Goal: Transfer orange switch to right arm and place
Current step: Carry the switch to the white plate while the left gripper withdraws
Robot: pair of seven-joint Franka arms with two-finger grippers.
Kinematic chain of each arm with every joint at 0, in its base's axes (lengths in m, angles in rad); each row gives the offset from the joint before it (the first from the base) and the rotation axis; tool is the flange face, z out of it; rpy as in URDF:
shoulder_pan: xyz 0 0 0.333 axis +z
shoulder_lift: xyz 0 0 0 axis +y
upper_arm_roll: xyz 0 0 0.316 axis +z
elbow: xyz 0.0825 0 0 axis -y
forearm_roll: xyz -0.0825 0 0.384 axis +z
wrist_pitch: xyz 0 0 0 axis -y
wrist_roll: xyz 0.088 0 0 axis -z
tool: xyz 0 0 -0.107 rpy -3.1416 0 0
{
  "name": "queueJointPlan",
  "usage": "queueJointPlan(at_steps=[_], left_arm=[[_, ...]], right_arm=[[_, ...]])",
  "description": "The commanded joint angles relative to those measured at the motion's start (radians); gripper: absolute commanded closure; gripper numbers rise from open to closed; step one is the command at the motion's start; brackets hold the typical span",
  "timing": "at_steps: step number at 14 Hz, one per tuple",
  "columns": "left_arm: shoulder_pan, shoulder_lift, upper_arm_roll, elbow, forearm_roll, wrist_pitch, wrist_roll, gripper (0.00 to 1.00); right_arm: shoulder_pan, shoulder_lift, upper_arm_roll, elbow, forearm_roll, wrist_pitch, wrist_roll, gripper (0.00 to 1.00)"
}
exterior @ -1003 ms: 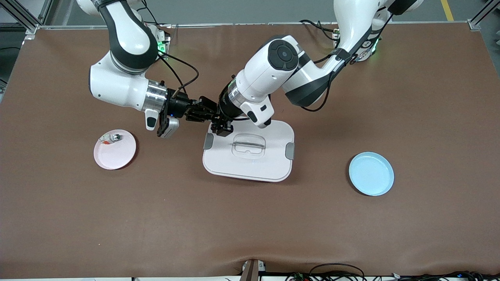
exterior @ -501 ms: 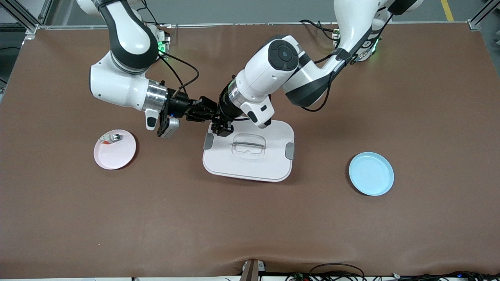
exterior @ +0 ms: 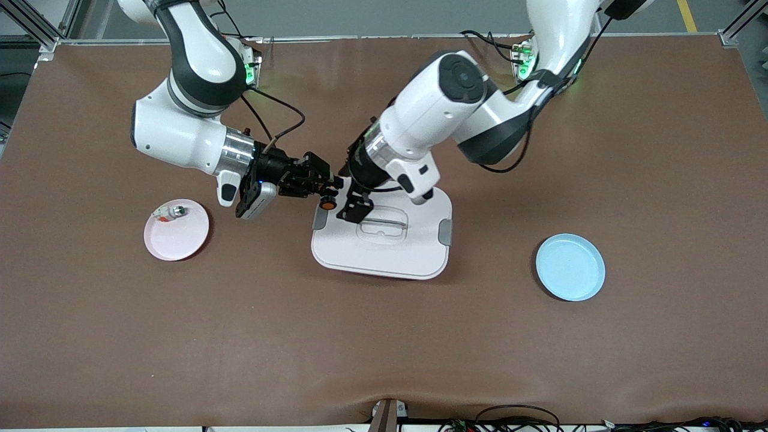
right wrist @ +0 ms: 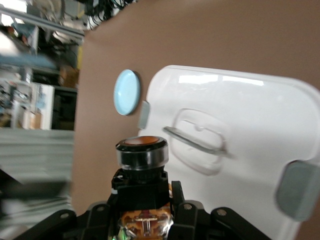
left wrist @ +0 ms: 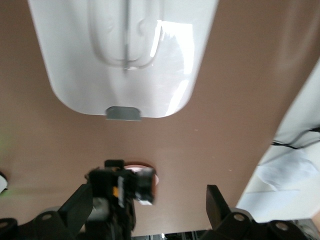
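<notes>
Blue plate (exterior: 570, 267) sits nearest on the worktop (exterior: 384, 336), toward the left arm's end; white lid (exterior: 384, 246) mid-worktop. Over the lid's corner, right gripper (exterior: 324, 193) pinches the orange switch (exterior: 327, 204) in its jaws, face out, likely for carrying to the pink plate (exterior: 176, 234). Left gripper (exterior: 354, 210) hangs just beside, jaws spread and empty, so handover looks done.
</notes>
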Motion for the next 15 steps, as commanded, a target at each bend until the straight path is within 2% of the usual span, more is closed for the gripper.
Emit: queueJointPlan(at_steps=[1, 5, 8, 11, 15], left_arm=[[0.053, -0.067, 0.015, -0.010, -0.006, -0.025, 0.107, 0.00], [0.096, -0.113, 0.016, -0.025, 0.109, -0.090, 0.368, 0.00], [0.172, -0.132, 0.016, -0.028, 0.143, -0.174, 0.580, 0.00], [0.270, -0.156, 0.015, -0.028, 0.143, -0.292, 0.820, 0.00], [0.401, -0.193, 0.016, -0.029, 0.151, -0.468, 0.993, 0.00]], right_arm=[[-0.038, 0.020, 0.002, 0.017, -0.111, -0.020, -0.099, 1.00], [-0.122, 0.029, 0.001, 0.014, -0.344, -0.089, -0.222, 1.00], [-0.210, 0.031, 0.001, 0.003, -0.458, -0.162, -0.395, 1.00], [-0.254, 0.031, 0.001, -0.004, -0.717, -0.164, -0.500, 1.00], [-0.317, 0.027, 0.001, -0.044, -0.866, -0.150, -0.639, 1.00]])
